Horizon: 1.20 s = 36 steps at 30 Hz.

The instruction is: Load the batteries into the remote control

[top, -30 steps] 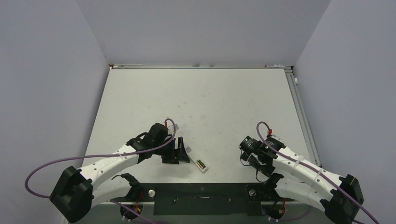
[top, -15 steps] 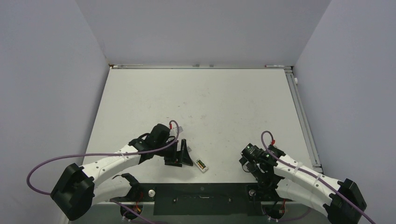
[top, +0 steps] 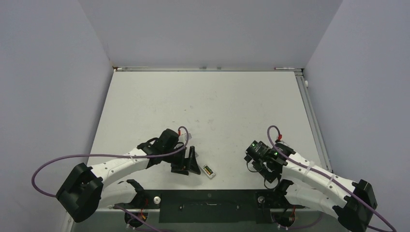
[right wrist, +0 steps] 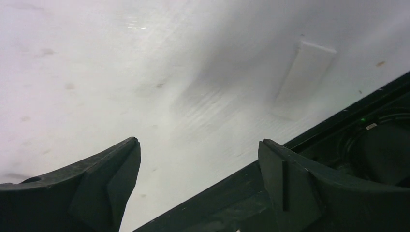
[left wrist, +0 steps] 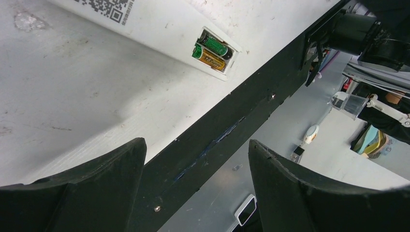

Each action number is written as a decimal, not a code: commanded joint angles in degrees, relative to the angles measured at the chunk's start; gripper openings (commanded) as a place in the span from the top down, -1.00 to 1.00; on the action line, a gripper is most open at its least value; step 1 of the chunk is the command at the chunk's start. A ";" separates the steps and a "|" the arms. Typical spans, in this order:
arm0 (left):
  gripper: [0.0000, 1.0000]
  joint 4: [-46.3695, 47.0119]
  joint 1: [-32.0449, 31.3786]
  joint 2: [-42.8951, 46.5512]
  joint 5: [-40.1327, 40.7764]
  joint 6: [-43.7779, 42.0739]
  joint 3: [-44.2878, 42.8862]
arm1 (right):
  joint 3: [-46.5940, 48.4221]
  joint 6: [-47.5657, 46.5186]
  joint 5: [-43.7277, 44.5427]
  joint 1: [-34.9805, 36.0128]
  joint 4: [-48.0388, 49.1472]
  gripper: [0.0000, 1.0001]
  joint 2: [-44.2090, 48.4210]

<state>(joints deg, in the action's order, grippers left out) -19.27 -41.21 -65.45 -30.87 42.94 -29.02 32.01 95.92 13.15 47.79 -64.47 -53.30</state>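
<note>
Overhead view, lower centre: the remote control [top: 205, 167] lies on the counter [top: 217, 106], its long axis running upper left to lower right. It is just right of the left tool [top: 187, 165], whose jaws stand apart and empty. Both batteries [left wrist: 212, 50] sit side by side in its recess. The right tool [right wrist: 198, 142], likewise spread and empty, is well apart at lower right, so the left arm is nearer.

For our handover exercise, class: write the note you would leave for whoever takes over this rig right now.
The left gripper is open and empty, beside the remote control.
The right gripper is open and empty above the table.
Done: both batteries lie side by side in the remote's open recess.
Left: possibly closing it; a flat white piece, perhaps the cover, lies by the right gripper.
</note>
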 commanded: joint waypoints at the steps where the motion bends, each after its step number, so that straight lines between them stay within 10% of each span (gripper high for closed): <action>1: -0.51 4.69 -1.81 -1.74 -2.20 -1.14 -4.63 | 12.57 -6.94 9.97 0.51 -5.12 -0.83 -0.94; 13: -0.54 -2.40 -22.48 -25.20 18.69 -4.70 -37.96 | 39.92 -35.36 26.06 -3.88 -11.10 -0.84 -9.19; 22: -0.54 0.32 -33.07 -40.09 35.60 -0.92 -49.23 | 41.65 -64.67 12.41 -36.79 5.77 -0.93 -9.54; 36: -0.67 1.65 -41.72 -56.76 47.49 -5.96 -66.30 | 39.55 -64.19 4.54 -43.57 9.51 -0.94 -9.95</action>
<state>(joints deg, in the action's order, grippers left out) -20.40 -82.56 -119.87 13.63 38.72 -92.68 69.34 32.71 18.83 4.80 -56.21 -63.33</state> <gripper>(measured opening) 0.828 0.966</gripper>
